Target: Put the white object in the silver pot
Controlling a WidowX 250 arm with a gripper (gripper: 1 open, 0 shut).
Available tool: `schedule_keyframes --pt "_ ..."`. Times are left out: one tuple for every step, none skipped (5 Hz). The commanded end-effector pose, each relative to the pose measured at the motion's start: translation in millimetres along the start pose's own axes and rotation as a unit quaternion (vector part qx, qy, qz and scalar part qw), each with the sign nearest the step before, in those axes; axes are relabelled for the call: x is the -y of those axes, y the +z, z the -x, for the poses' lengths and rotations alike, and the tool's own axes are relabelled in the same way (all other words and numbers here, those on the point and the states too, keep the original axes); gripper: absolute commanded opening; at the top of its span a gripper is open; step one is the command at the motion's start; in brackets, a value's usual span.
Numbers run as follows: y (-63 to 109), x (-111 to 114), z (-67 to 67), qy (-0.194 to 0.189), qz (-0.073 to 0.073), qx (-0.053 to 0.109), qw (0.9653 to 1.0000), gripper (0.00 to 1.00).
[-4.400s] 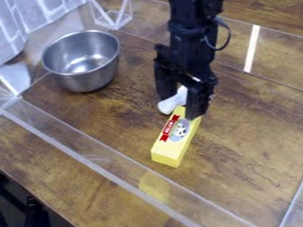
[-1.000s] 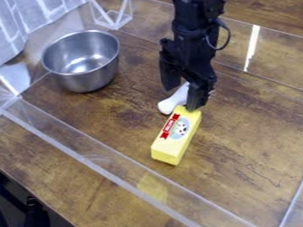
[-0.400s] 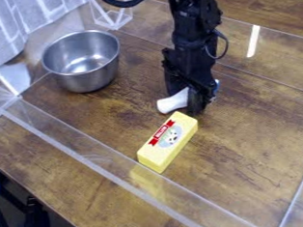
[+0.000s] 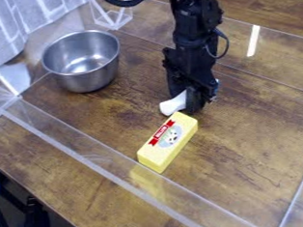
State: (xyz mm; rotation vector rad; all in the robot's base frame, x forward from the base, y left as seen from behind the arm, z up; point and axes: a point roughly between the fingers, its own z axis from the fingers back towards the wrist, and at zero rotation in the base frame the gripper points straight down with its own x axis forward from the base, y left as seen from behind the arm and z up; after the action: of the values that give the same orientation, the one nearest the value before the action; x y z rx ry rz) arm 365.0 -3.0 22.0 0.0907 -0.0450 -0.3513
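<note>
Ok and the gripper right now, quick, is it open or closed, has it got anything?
Gripper: closed on the white object, down at the table.

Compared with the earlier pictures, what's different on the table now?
The yellow box shifted toward the left front. The gripper moved down and closed on the white object. The silver pot stayed put.
</note>
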Motion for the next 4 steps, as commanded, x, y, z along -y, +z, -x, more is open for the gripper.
schedule_keyframes --pt "20.7 -7.1 -0.9 0.009 -0.008 0.013 0.9998 0.0" --pt "31.5 -8.2 -0.2 0.011 -0.01 0.013 0.9998 0.0" --pt "43.2 -9.0 -0.2 0.014 -0.012 0.015 0.9997 0.0" --pt "59.7 -10.2 -1.0 0.018 -0.015 0.02 0.9995 0.0"
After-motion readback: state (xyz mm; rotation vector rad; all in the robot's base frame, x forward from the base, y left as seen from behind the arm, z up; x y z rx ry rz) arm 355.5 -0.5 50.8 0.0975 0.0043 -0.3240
